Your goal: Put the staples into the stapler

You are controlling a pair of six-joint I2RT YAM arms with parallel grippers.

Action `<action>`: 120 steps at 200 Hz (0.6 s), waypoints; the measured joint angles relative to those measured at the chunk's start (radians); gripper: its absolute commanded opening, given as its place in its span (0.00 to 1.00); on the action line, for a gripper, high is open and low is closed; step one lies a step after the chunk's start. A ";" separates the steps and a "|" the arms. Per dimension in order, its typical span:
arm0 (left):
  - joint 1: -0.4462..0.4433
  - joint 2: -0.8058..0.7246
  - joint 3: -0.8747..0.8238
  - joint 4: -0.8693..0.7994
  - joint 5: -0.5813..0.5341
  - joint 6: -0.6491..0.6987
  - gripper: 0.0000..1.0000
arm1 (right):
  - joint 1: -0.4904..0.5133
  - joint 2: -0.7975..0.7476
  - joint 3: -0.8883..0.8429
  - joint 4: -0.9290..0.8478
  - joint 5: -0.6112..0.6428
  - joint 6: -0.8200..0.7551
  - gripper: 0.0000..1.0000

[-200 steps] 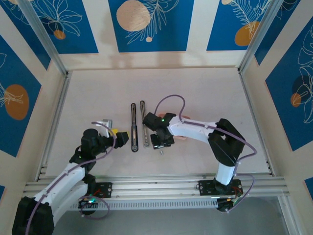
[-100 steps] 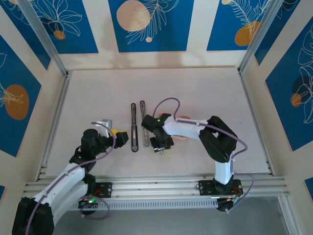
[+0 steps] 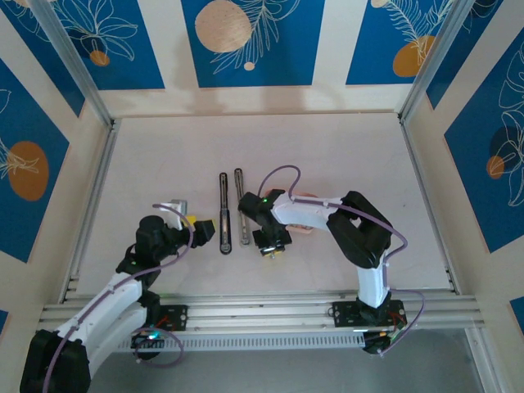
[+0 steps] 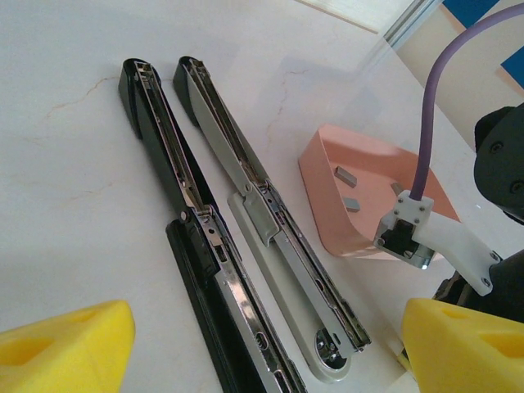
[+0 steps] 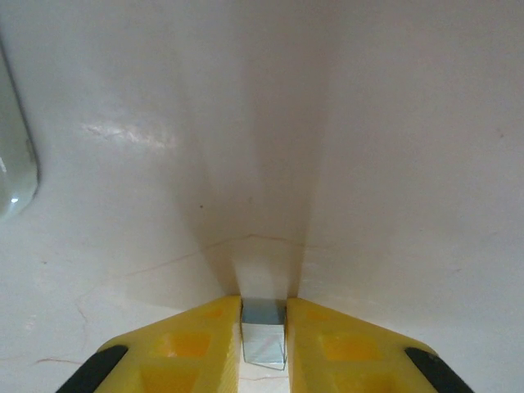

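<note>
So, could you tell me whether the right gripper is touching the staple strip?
Touching. The right wrist view shows the staple strip sitting flush between both yellow fingers of the right gripper.

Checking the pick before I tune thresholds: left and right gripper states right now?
Left gripper: open, holding nothing, facing the opened stapler.
Right gripper: closed on a small staple strip.

Stapler (image 4: 270, 237) just left of tray (image 4: 321, 187), perhaps three staples (image 4: 345, 173) inside it.
</note>
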 measured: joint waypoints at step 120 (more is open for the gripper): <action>0.000 0.000 0.000 -0.001 -0.034 0.000 0.85 | 0.058 -0.230 -0.082 0.188 0.148 0.084 0.15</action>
